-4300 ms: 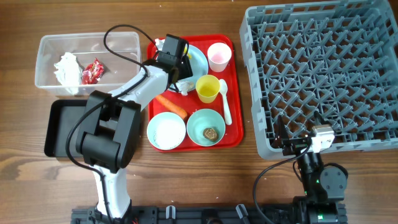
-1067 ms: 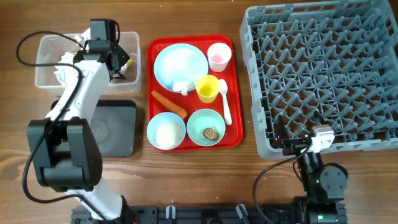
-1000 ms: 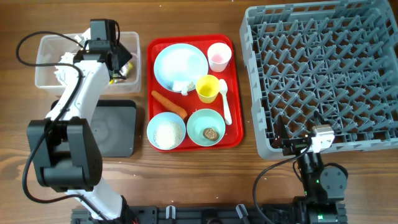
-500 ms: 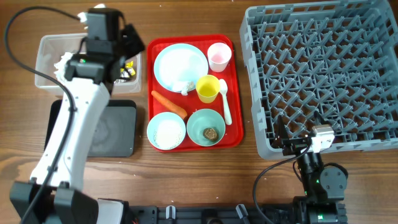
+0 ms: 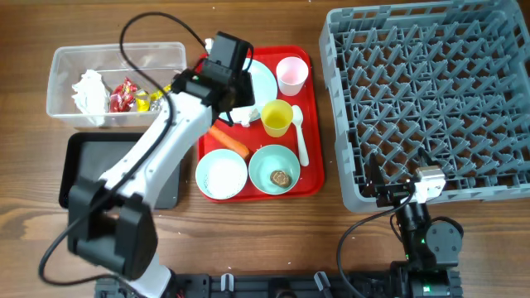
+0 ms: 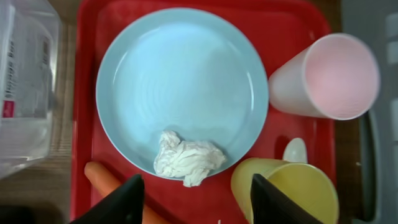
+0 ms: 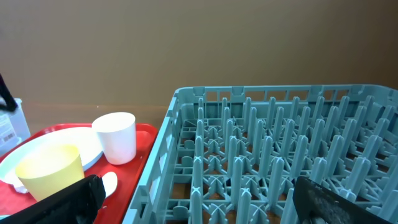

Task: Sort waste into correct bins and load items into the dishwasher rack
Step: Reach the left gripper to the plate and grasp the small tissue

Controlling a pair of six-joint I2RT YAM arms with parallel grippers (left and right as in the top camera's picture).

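Note:
My left gripper (image 5: pixel 234 93) hovers open over the pale blue plate (image 6: pixel 183 81) on the red tray, nothing between its fingers (image 6: pixel 121 202). A crumpled white tissue (image 6: pixel 186 160) lies on the plate's near rim, just ahead of the fingertips. The carrot (image 6: pixel 99 179), yellow cup (image 6: pixel 292 186), pink cup (image 6: pixel 329 78) and white spoon (image 5: pixel 300 136) sit around it. One bowl (image 5: pixel 222 174) holds rice grains, another (image 5: pixel 274 170) a brown lump. The clear tub (image 5: pixel 116 58) contains a tissue and wrappers. My right gripper (image 7: pixel 205 205) rests open at the dishwasher rack's (image 5: pixel 431 99) near edge.
A black tray (image 5: pixel 79 170) lies below the clear tub, partly under my left arm. The red serving tray (image 5: pixel 310 178) sits between the bins and the rack. A black cable loops over the tub.
My left arm has swung right from the clear tub to above the plate. A yellow and silver wrapper now lies in the tub. The left jaws have narrowed somewhat.

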